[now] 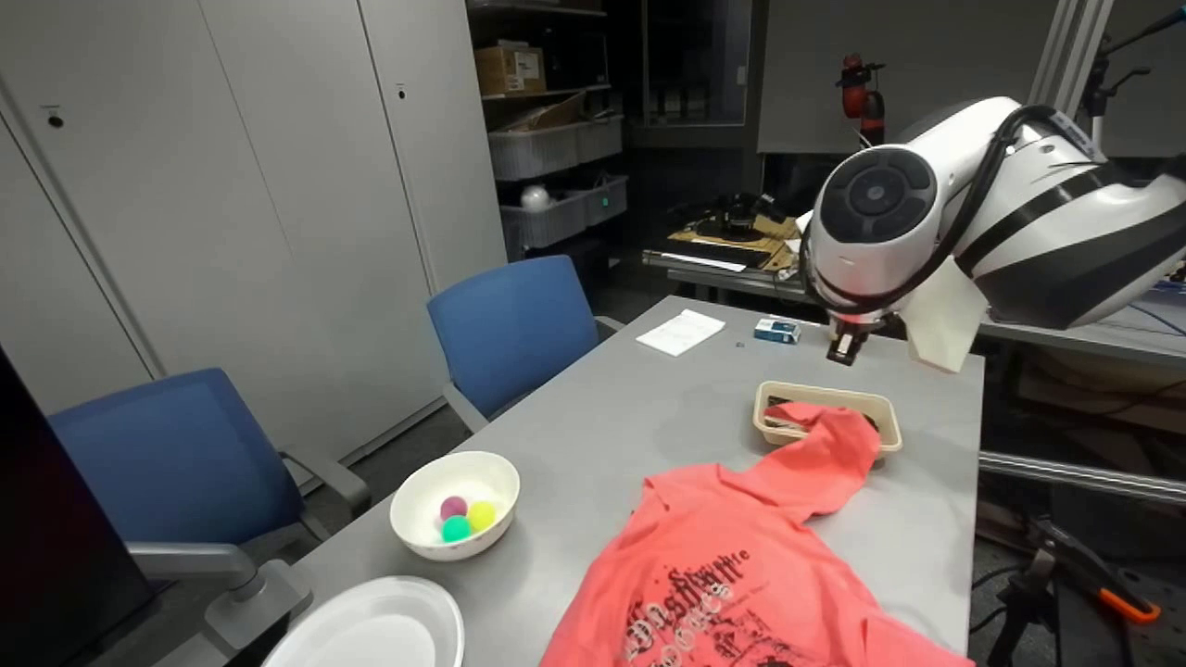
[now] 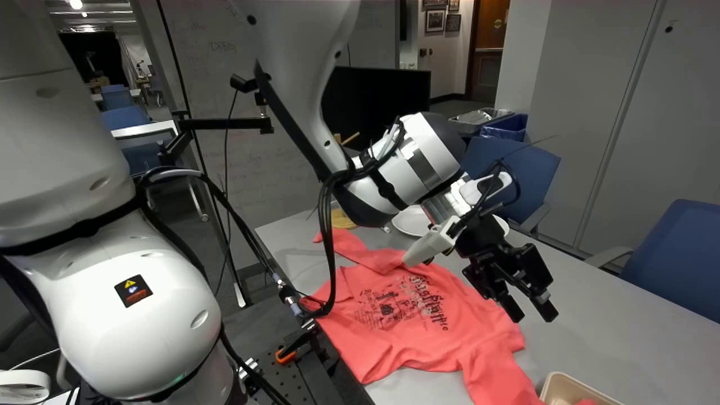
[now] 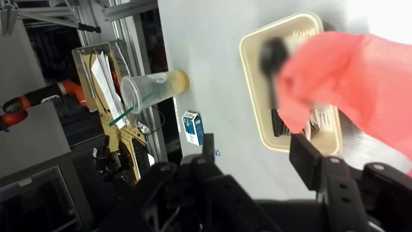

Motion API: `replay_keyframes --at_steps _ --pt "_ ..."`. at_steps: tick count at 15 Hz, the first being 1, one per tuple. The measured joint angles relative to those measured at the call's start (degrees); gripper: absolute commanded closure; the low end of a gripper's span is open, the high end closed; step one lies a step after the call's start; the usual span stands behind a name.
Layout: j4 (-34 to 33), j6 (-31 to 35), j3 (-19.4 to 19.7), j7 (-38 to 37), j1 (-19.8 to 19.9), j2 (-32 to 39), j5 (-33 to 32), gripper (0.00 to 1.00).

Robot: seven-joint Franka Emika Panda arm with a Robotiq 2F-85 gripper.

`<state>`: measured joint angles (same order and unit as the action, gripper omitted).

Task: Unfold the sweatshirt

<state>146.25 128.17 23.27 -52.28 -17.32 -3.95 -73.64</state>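
Arm (image 2: 408, 169) bent over table (image 2: 607, 315) | end effector (image 2: 531, 315) slanting down, clear of sweatshirt (image 2: 419, 334) | fingers (image 3: 305, 161) apart

Wht arm (image 1: 1024, 185) w/ blk cables (image 2: 324, 216)

plate (image 1: 375, 630): cut off | sweatshirt sleeve (image 3: 302, 80): part-blurred | tray (image 3: 254, 80): part-hidden

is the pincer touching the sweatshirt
Apart. An exterior view shows it: some table and the rim of the tray show in the gap between the pincer and the sweatshirt.
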Motion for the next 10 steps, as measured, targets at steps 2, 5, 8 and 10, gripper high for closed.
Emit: replay_keyframes --at_steps 2,5,8,10 --pt "2.50 0.31 -6.23 1.96 4.52 -5.04 6.11 0.00" --pt "4.98 0.80 -11.07 7.91 6.56 -12.70 18.63 0.00" --pt "5.49 0.79 -12.75 14.51 6.01 -19.44 32.27 0.00" --pt "5.42 0.79 -12.79 16.99 4.53 -23.06 39.73 0.00"
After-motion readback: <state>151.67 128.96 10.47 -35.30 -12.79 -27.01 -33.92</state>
